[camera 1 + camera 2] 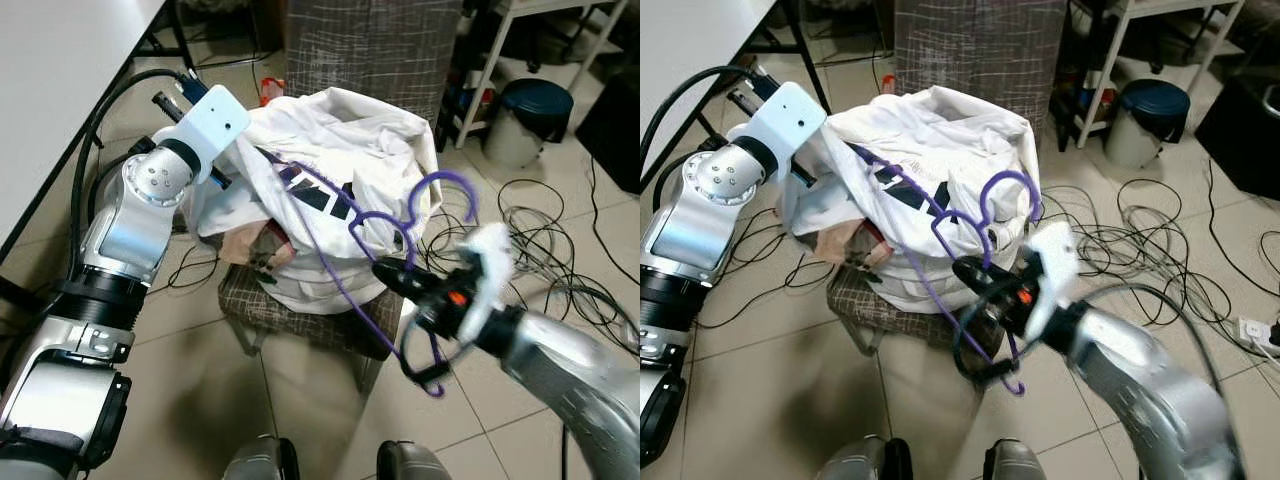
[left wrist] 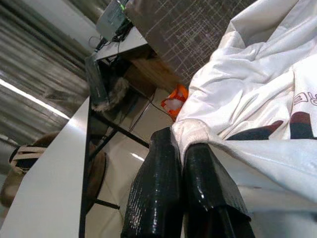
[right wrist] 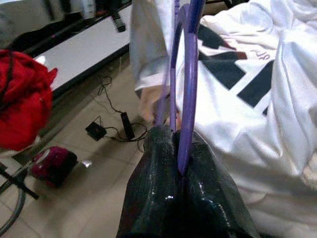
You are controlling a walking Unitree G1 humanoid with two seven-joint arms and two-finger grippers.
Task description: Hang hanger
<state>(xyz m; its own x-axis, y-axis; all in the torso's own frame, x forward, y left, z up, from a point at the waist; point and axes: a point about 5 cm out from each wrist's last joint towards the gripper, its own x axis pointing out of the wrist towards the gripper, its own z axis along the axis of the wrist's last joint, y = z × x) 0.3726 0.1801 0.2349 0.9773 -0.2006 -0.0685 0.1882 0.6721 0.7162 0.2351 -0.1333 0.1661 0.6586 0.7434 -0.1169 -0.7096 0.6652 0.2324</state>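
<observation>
**Holding both pieces, with the hanging not yet done**

Gripping is as far as we have got. Our right gripper (image 1: 400, 275) has its two black fingers pressed together on the purple hanger (image 1: 385, 222), pinching the thin rod just below the hook, at about four o'clock from the white shirt (image 1: 345, 140). Our left gripper (image 2: 185, 163) is clamped on a ribbed edge of that shirt, at its nine o'clock side. The shirt is heaped on a checked chair (image 1: 300, 315), and one arm of the hanger runs up across the fabric. We judge the garment not yet on the hanger. Left to do: seat it and find a rail, none visible here.
</observation>
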